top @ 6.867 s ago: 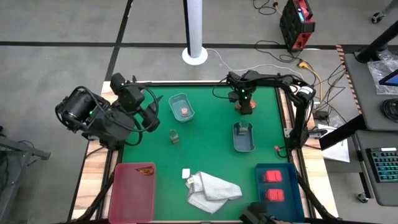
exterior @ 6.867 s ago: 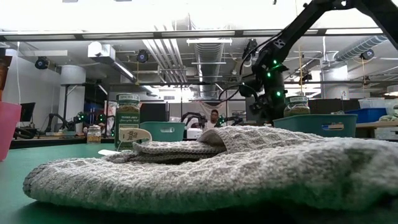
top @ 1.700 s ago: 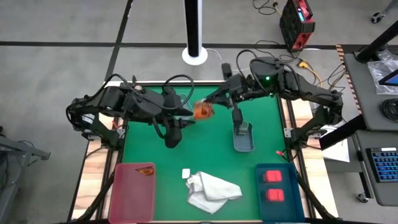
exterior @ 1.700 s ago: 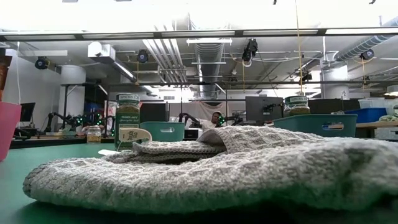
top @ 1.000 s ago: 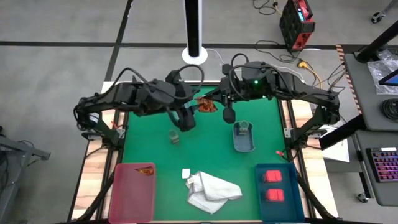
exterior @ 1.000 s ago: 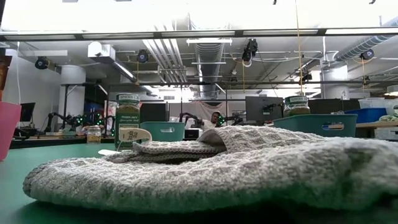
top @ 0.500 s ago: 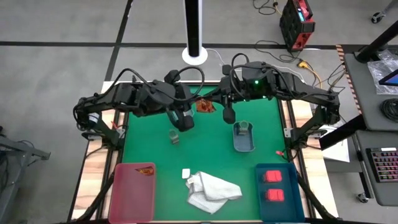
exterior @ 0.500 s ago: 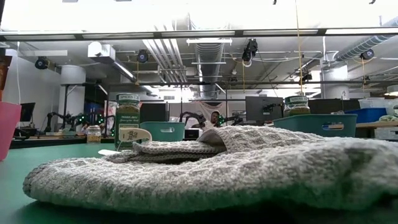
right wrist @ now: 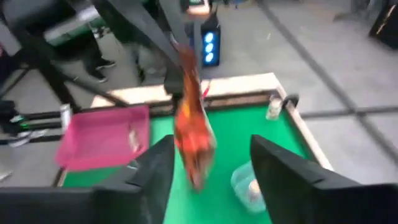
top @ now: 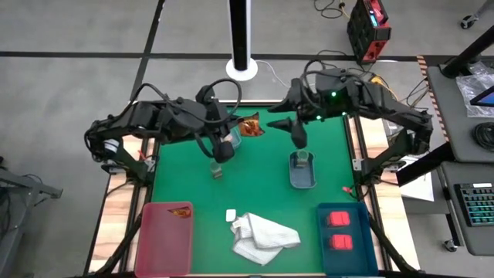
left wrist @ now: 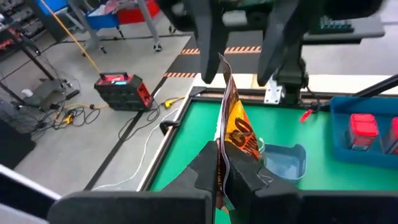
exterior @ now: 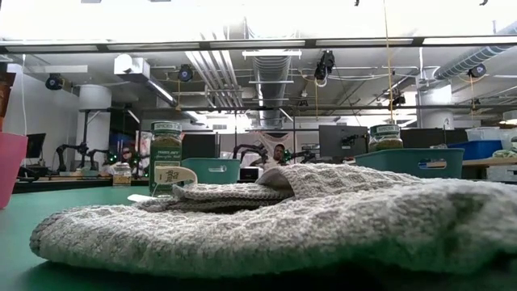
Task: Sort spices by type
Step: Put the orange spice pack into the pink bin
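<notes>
left gripper [left wrist: 219,163]: clamped on red-orange packet [left wrist: 235,127] by its edge
right gripper [top: 297,130]: jaws apart, empty
risk: thin edge grip, packet may slip or swing mid-air

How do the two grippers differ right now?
The left gripper is shut on the packet, holding it up on edge above the table; the right gripper is open and holds nothing. In the high view the packet sits at the left gripper's tip, while the right gripper hangs apart from it, above the small tray. Both are raised over the table's far half.
</notes>
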